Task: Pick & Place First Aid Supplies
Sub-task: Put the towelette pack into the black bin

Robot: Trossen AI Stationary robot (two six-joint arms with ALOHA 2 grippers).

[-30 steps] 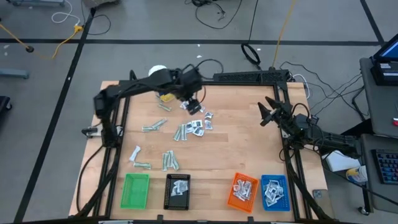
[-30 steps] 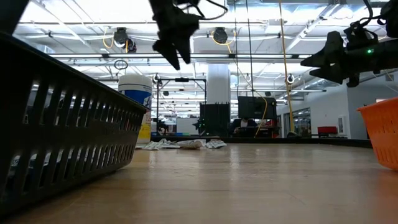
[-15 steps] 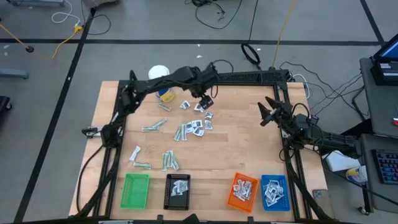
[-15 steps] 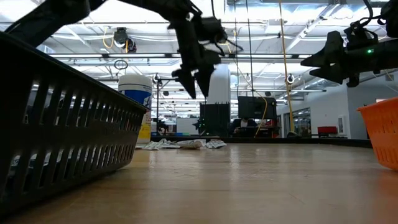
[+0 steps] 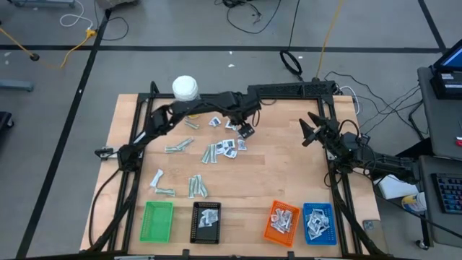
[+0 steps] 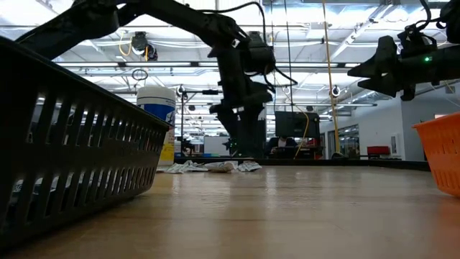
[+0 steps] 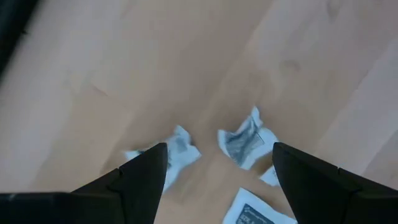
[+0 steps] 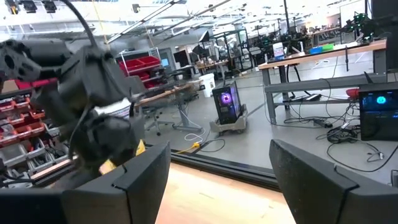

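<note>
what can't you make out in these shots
- Print on the sachets: too small in the high view, blurred in the left wrist view.
- Black tray contents: low view shows only its slatted wall.
- Blue tray: outside the low view.
- Bottle in the low view: base hidden by the black tray.
- Right hand: its wrist view shows the room, no supplies.
- Left hand finger bases: cut by the bottom edge.

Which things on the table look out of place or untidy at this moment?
The first aid packets lie scattered in loose, crumpled clusters on the bare wood. The green tray looks empty, while the other three trays hold packets. The open left gripper hangs above the middle cluster.
</note>
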